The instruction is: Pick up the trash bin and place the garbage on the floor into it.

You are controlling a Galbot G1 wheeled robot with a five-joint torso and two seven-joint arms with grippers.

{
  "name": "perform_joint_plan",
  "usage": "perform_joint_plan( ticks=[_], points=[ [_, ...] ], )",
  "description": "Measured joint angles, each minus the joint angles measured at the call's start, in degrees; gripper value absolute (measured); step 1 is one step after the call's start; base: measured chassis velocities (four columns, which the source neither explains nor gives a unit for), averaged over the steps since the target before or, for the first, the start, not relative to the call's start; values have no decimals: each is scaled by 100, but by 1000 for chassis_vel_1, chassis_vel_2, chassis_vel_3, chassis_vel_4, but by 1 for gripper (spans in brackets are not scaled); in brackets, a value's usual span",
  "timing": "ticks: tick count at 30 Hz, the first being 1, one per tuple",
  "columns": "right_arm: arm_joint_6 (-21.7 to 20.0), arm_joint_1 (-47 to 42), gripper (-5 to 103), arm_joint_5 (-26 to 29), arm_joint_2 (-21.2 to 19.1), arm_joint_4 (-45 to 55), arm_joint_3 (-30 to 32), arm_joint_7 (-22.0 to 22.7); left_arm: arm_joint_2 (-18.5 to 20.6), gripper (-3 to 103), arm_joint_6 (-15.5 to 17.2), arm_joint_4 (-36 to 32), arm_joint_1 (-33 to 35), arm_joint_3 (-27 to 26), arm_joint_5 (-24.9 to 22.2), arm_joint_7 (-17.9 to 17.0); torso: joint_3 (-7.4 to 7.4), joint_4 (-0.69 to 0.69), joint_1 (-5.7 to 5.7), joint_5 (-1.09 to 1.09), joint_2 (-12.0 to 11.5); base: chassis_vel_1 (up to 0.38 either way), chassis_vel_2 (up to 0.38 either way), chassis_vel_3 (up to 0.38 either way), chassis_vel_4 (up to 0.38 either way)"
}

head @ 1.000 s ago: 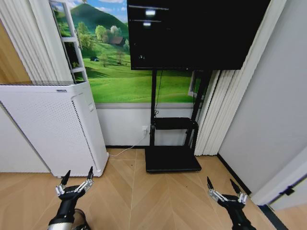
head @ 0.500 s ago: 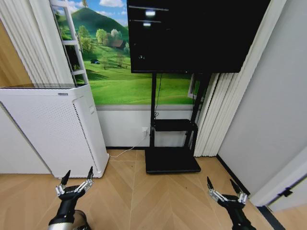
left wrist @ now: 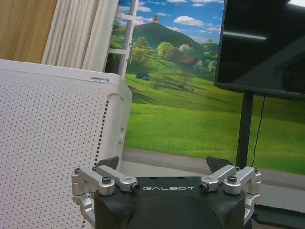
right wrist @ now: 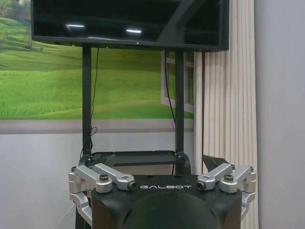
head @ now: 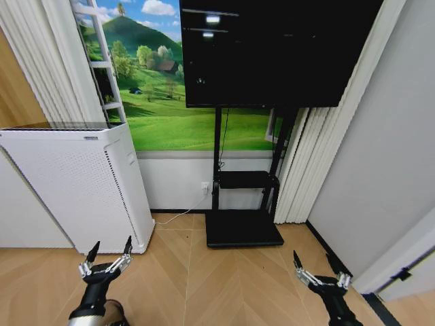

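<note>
**Two grippers over bare parquet**

The floor lay open between one white perforated appliance and one black TV stand; left gripper and right gripper hung low, each spread wide, each empty; a dark strip edged the right wall.

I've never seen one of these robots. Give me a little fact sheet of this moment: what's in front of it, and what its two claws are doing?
Left gripper: open, empty, held low above the floor
Right gripper: open, empty, held low above the floor
Straight ahead: dark screen on a black stand
To the left: white perforated appliance against the wall
Behind: green landscape mural
Trash bin and garbage: cannot tell where they are
</note>
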Motion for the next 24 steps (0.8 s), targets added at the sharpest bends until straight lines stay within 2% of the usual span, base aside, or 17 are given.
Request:
perform_joint_plan(
  ticks=[5,24],
  points=[
    [0,0,100,0,0,0,0,0,0,100,0,0,0,0,0,0,33,0,31,0,64,0,0,0,0],
    [0,0,100,0,0,0,0,0,0,100,0,0,0,0,0,0,34,0,33,0,71,0,0,0,0]
  ],
)
